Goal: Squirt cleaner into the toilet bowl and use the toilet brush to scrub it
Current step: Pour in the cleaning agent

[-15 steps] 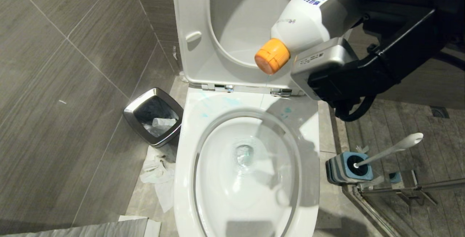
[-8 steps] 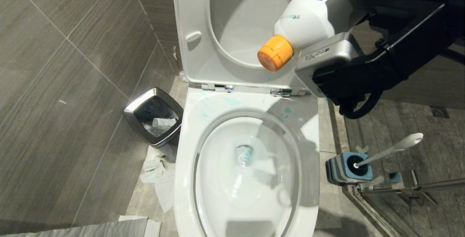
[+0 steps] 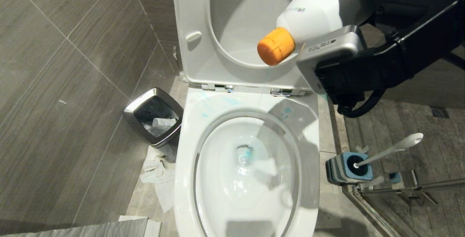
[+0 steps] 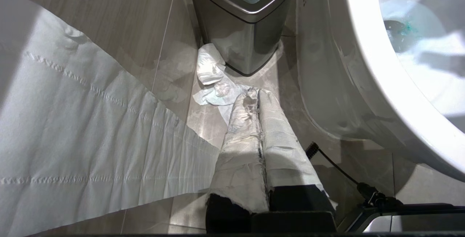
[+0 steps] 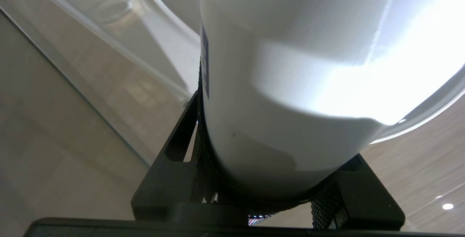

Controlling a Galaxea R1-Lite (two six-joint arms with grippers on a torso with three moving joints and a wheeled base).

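Observation:
The cleaner [image 3: 319, 8], a pale bottle, hangs tilted above the back of the toilet bowl [image 3: 189, 150], its orange cap [image 3: 276, 46] pointing down and left. My right gripper [image 5: 272, 150] is shut on the bottle's body, which fills the right wrist view. Turquoise liquid [image 3: 246, 154] lies in the drain, and smears of it mark the rear rim. The toilet brush [image 3: 392, 149] leans in its blue-and-grey holder [image 3: 345, 170] on the floor to the right of the toilet. My left gripper [image 4: 256, 93] hangs shut and parked low beside the toilet, its fingers wrapped in white.
A chrome-rimmed bin [image 3: 154, 115] stands left of the toilet with crumpled tissue [image 3: 158, 168] on the floor before it. A strip of toilet paper [image 4: 72, 139] hangs near my left arm. The seat and lid [image 3: 196, 30] are raised. A metal rail [image 3: 399, 189] runs by the brush holder.
My right gripper has tipped the bottle up a little, so the cap sits slightly higher and further right. The thin stream under the cap no longer shows.

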